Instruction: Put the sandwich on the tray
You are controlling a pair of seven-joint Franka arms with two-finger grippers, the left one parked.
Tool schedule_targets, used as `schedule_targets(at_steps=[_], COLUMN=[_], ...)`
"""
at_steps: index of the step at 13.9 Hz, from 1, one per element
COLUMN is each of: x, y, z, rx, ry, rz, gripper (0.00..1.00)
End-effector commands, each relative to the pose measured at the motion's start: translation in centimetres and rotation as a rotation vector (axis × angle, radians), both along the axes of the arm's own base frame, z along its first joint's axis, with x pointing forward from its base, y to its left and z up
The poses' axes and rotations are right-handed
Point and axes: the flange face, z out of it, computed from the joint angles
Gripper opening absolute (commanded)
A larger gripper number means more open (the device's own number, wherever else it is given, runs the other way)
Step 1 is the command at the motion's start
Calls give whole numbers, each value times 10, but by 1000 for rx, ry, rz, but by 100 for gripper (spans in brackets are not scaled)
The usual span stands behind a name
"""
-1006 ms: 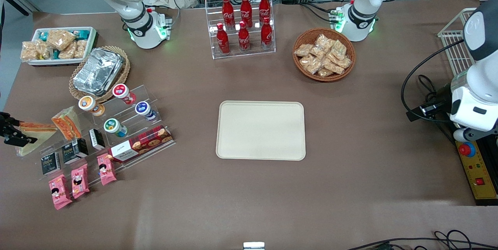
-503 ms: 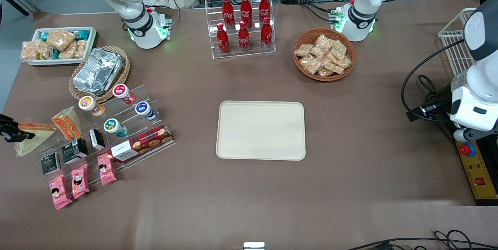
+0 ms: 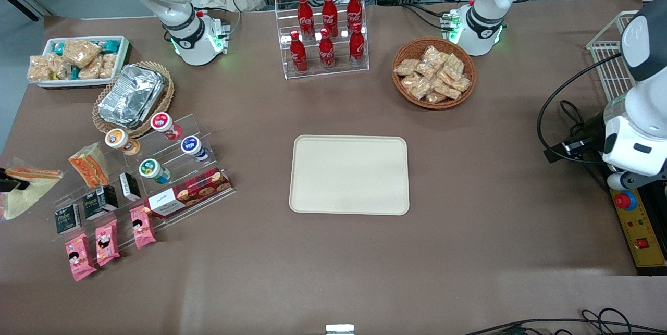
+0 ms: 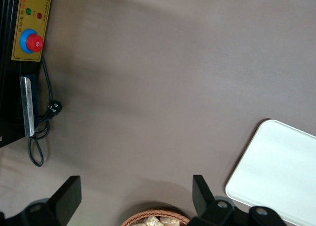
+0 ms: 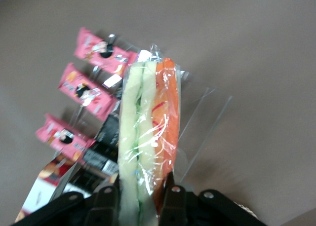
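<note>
Now gripper (image 5: pixel 139 194) w/ sandwich (image 5: pixel 147 132) above rack (image 3: pixel 140 168)

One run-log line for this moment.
gripper: shut on sandwich | location: working arm's end of table, lifted | tray: bare | step: carry to tray

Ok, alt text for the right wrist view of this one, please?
The right arm's gripper is shut on a triangular sandwich in clear plastic wrap, held above the brown table with its pale bread, green and orange filling edge toward the camera. Below it lie three pink snack packets and a clear acrylic display stand.
</note>
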Motion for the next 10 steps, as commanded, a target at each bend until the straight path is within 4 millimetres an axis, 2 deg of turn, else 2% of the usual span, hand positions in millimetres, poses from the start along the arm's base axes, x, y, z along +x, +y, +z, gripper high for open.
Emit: schedule_targets(at_steps=[1,3,4,5,6,7,8,10], x=[4,7,13,15,23,29,32,35], y=[36,59,89,109,141,185,221,273], z=[48,66,66,67,84,94,97,97], rx=[73,116,132,148,144,144,147,152], ry=[-85,-124,-100,-76,-80,-66,-51,-39], rz=[88,117,167,203,258,324,351,403], gripper=[17,17,17,17,17,18,18,18])
